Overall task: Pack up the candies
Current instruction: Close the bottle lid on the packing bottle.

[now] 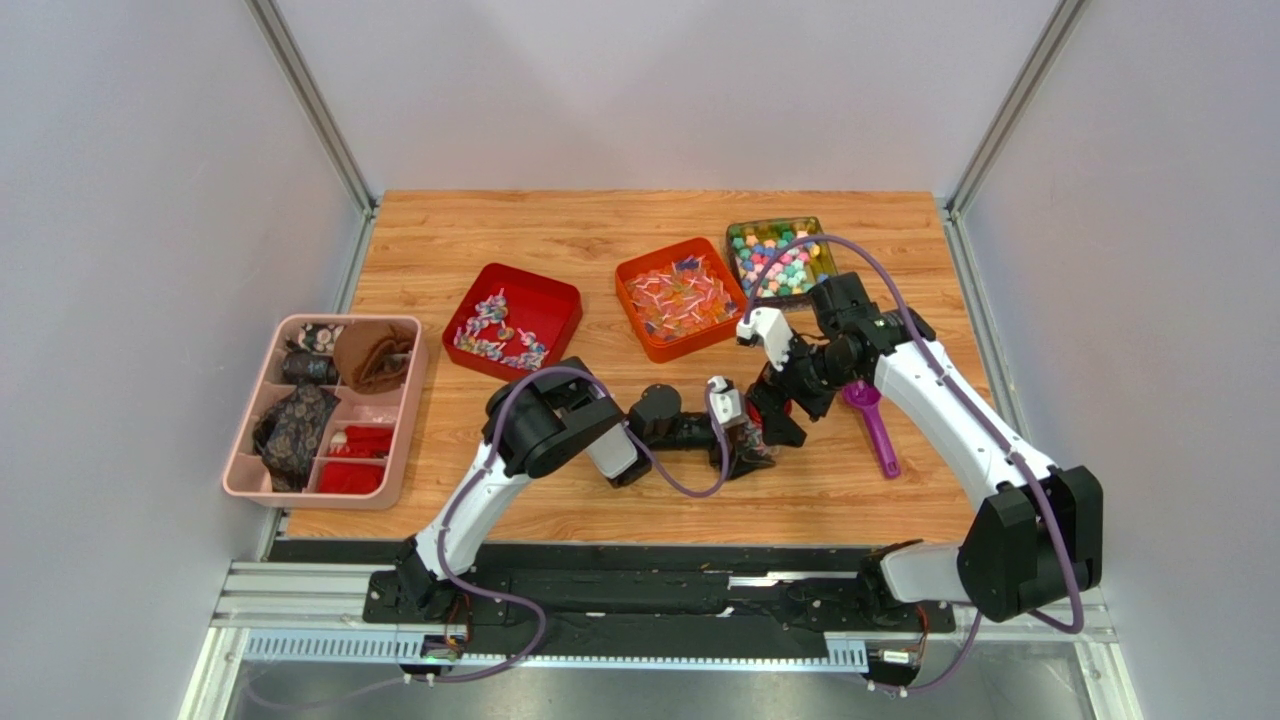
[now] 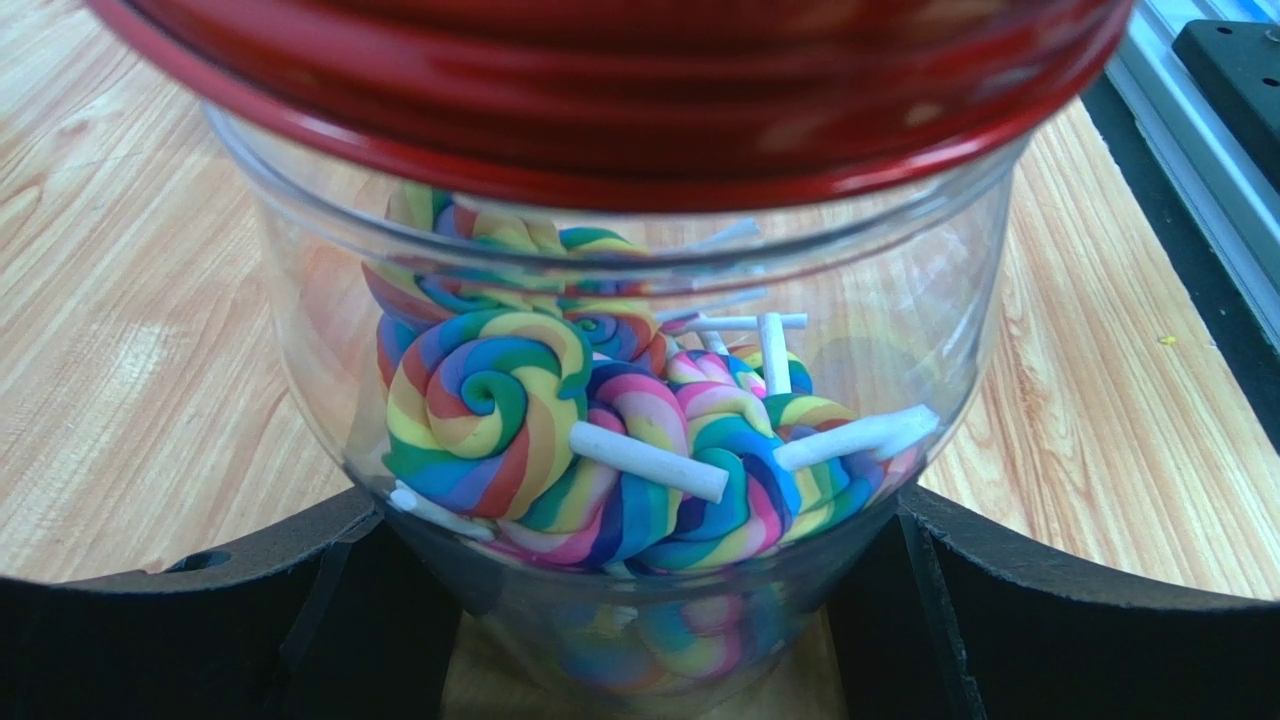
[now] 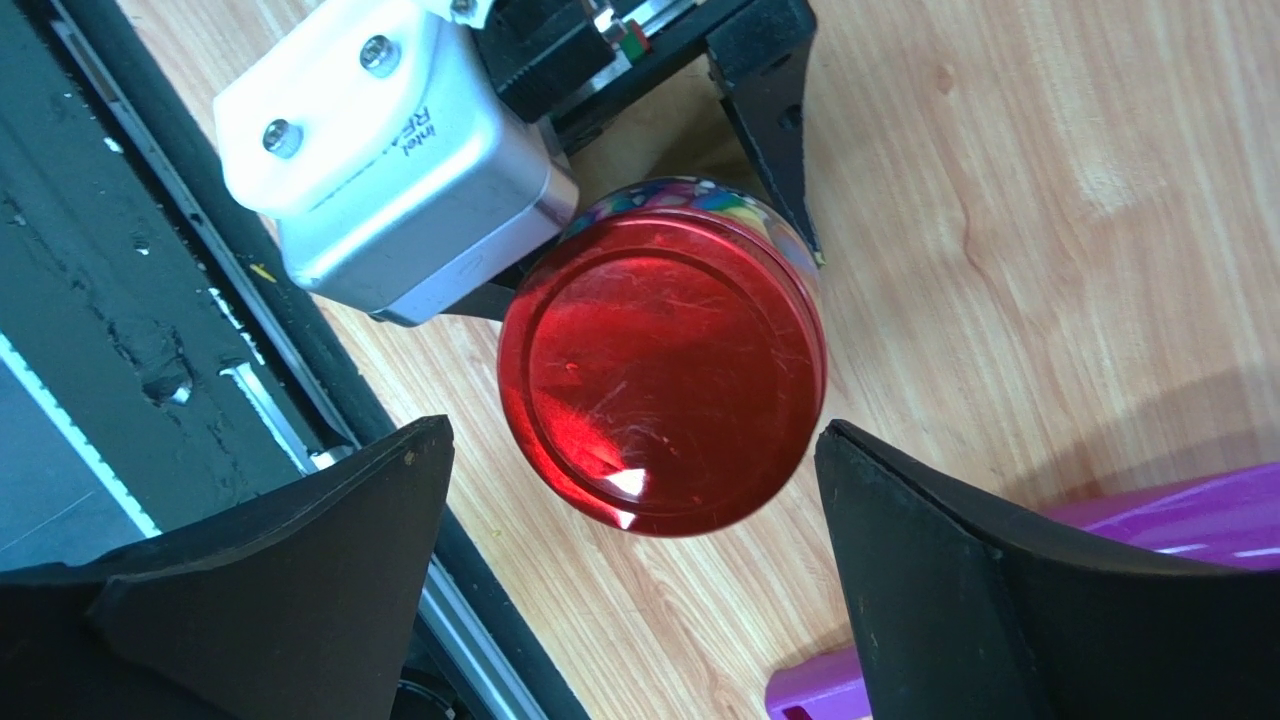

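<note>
The right gripper (image 3: 631, 438) hangs with jaws spread wide, clear of the red lid (image 3: 661, 375), apparently because it caps the clear jar (image 2: 301, 300) of swirl lollipops (image 2: 489, 408), which the left gripper (image 2: 639, 638) clamps steady toward the table's (image 1: 601, 225) near edge, while loose candies (image 1: 496, 333) wait in the red tray (image 1: 564, 296) farther back.

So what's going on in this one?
The left gripper holds a clear jar upright on the table. The jar is filled with rainbow swirl lollipops and has a red lid on top. The right gripper hangs open directly over the lid, fingers either side, not touching it. Trays of loose candies sit further back, and a purple scoop lies beside the right arm.
</note>
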